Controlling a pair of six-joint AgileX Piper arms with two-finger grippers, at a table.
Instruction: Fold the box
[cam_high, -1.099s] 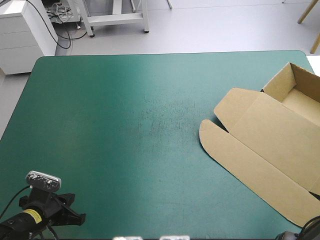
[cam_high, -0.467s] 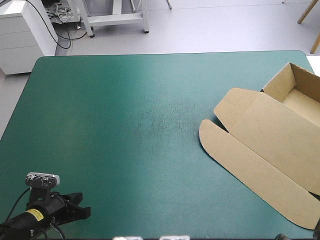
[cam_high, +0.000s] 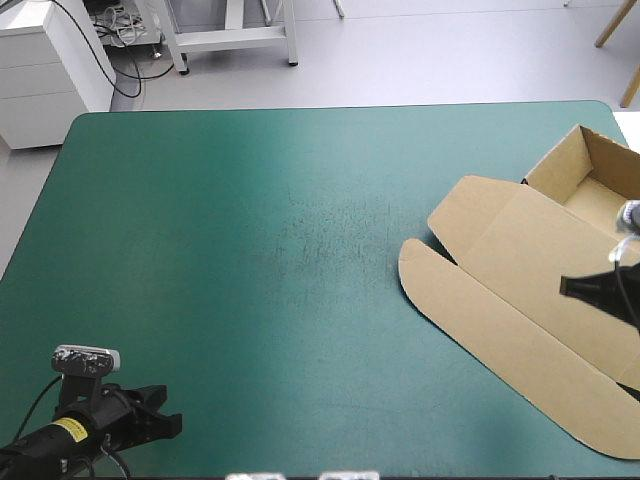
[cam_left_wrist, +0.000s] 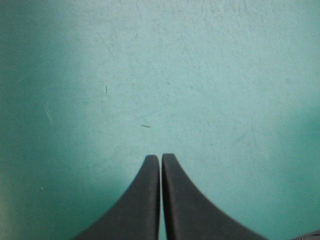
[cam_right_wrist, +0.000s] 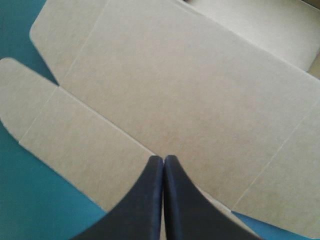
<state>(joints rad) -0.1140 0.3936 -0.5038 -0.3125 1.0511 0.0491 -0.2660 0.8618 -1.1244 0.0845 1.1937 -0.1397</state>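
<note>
Setting: most likely a robotics lab or test workroom.
Evidence:
- Large table with a teal-green cover (cam_high: 250, 200) as the workbench.
- Robot arm's left gripper (cam_high: 175, 424), black-fingered, at the table's 7 o'clock corner.
- White drawer cabinet (cam_high: 45, 70) at 10 o'clock.
- White metal stand legs (cam_high: 235, 38) and loose black cables (cam_high: 128, 85) at 11 o'clock.
- Smooth pale grey floor (cam_high: 450, 55) beyond.
- Slanted wooden furniture leg (cam_high: 617, 22) at 1 o'clock.

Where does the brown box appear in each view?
High view: box on the teal-green cover's right side.
Left wrist view: not in it; only cover.
Right wrist view: under and ahead of the right tool.
Shared landmark: the box's rounded flap end, in high and right wrist views.
</note>
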